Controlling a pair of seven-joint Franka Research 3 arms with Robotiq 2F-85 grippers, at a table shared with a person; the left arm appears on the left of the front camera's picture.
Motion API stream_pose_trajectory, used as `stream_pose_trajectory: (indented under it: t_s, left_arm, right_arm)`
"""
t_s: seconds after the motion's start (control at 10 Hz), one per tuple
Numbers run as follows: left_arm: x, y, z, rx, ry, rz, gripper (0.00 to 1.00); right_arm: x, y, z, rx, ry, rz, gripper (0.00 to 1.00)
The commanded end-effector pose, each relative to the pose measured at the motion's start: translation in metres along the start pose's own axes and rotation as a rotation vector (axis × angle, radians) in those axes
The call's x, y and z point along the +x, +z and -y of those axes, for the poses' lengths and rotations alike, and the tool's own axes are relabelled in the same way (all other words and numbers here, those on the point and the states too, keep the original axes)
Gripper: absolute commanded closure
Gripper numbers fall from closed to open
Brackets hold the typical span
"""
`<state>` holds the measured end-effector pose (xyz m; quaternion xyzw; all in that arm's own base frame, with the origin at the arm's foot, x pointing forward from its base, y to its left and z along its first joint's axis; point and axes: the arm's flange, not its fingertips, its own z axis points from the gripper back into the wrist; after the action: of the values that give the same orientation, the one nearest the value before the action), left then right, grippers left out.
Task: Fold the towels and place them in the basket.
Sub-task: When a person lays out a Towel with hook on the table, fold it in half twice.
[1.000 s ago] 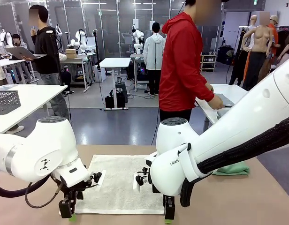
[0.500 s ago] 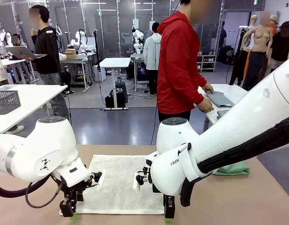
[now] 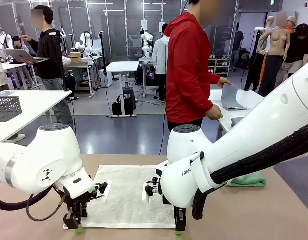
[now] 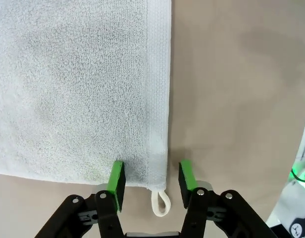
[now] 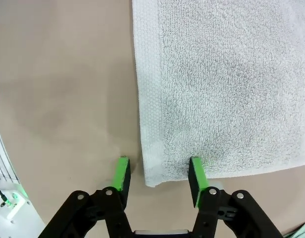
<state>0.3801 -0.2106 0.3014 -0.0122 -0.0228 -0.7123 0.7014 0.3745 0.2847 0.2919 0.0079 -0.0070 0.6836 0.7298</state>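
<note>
The cream-white towel [image 3: 126, 195] lies spread flat on the brown desk [image 3: 274, 215], between the two arms, with its near edge facing the robot. The left tool [image 3: 74, 227] is down at the towel's near left corner and the right tool [image 3: 179, 231] is down at its near right corner.

In the left wrist view, the left tool [image 4: 151, 177] has its green pads [image 4: 116, 178] apart, straddling the hemmed corner of the cream-white towel [image 4: 78, 84]. One pad sits over the terry surface and the other over bare desk just beside the hem. The small loop [image 4: 160, 202] at that corner lies on the desk between the two fingers.

In the right wrist view, the right tool [image 5: 159, 174] also has its pads [image 5: 197, 173] apart, with the corner of the cream-white towel [image 5: 222, 84] between them. One pad is over the cloth and the other over the desk beside the edge. Neither tool is pressed together on the cloth.

The mint green towel [image 3: 248, 180] lies folded on the desk at the right, partly behind the right arm and well apart from the spread towel.

Beyond the far edge, a person in a red top [image 3: 191, 75] is turned toward a white table on the right, lifting a grey cloth [image 3: 230, 97] with one hand.
</note>
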Motion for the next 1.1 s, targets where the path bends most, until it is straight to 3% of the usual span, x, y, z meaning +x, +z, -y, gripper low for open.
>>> stream_pose_trajectory:
  t_s: [0.0, 0.1, 0.3, 0.4, 0.5, 0.6, 0.7, 0.8, 0.9, 1.0]
  left_arm:
    - [0.0007, -0.0025, -0.0047, 0.019, 0.003, 0.013, 0.43]
    - [0.0007, -0.002, -0.0047, 0.023, 0.003, 0.011, 0.43]
    - [0.0013, -0.0017, -0.005, 0.029, -0.003, -0.008, 0.63]
    - [0.0018, -0.0014, -0.0049, 0.029, -0.004, -0.007, 0.7]
    - [0.002, -0.0009, -0.0045, 0.03, -0.005, -0.006, 0.82]
    - [0.0022, -0.0006, -0.0045, 0.029, -0.007, -0.005, 0.89]
    - [0.0024, -0.0003, -0.0047, 0.027, -0.009, -0.006, 1.0]
    - [0.0025, 0.0006, -0.0048, 0.024, -0.013, -0.008, 1.0]
    - [0.0022, 0.0017, -0.0047, 0.023, -0.017, -0.01, 1.0]
    - [0.0017, 0.0024, -0.0046, 0.022, -0.019, -0.01, 1.0]
  right_arm:
    - [-0.0063, -0.0032, -0.0032, -0.009, -0.01, 0.018, 0.4]
    - [-0.0064, -0.0039, -0.0033, -0.013, -0.007, 0.021, 0.4]
    - [-0.0067, -0.0046, -0.0031, -0.013, -0.01, 0.024, 0.4]
    - [-0.0064, -0.0041, -0.0033, -0.015, -0.01, 0.025, 0.6]
    - [-0.0062, -0.0035, -0.0038, -0.014, -0.012, 0.028, 0.6]
    - [-0.0061, -0.0027, -0.0041, -0.01, -0.013, 0.028, 0.8]
    - [-0.0057, -0.0012, -0.0046, -0.005, -0.012, 0.028, 0.65]
    - [-0.0048, 0.0011, -0.0047, 0.0, -0.009, 0.025, 1.0]
    - [-0.0041, 0.0019, -0.0045, 0.001, -0.007, 0.025, 0.85]
    - [-0.0037, 0.0023, -0.0043, 0.003, -0.007, 0.024, 1.0]
